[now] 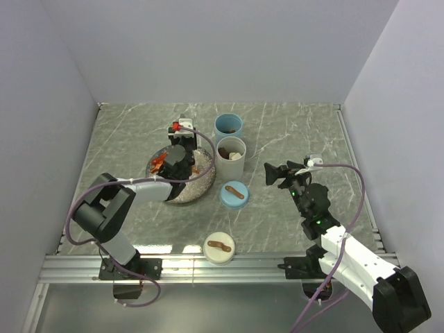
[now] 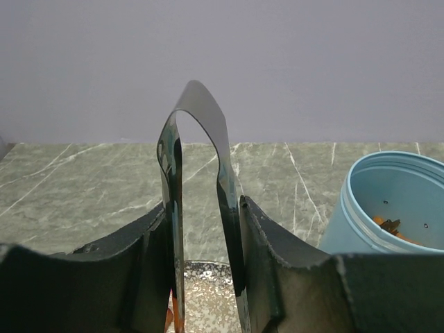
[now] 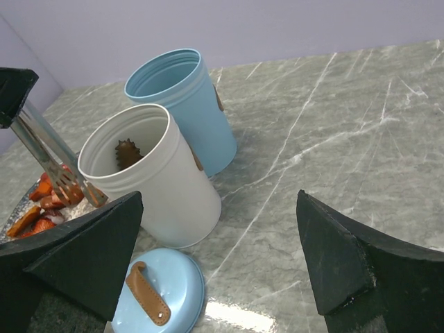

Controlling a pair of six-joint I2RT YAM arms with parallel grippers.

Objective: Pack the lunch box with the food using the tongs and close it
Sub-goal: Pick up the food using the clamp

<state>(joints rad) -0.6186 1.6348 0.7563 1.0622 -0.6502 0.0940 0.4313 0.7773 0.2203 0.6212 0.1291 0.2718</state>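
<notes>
The left gripper (image 1: 178,154) hangs over the speckled plate (image 1: 186,194), its jaws pinching the tongs (image 2: 201,132) partway together. In the left wrist view the two metal arms stand upright between the fingers (image 2: 267,243), the looped end on top. In the right wrist view the tongs' tips reach down among the red and orange food (image 3: 41,205) heaped on the plate. Seen from above, the plate lies at 9 o'clock from the white canister (image 1: 230,161), just beside it. This canister is open and holds a brown piece and a white one. The blue canister (image 1: 228,127) stands touching it at 12 o'clock, also open, with a few orange pieces at its bottom. The blue lid (image 1: 234,194) rests on the table (image 1: 298,132) at 6 o'clock from the white canister, and the white lid (image 1: 219,248) lies further toward 6 o'clock by the near edge. The right gripper (image 1: 277,173) hovers at 3 o'clock from the white canister, well apart from it, jaws spread wide and holding nothing.
</notes>
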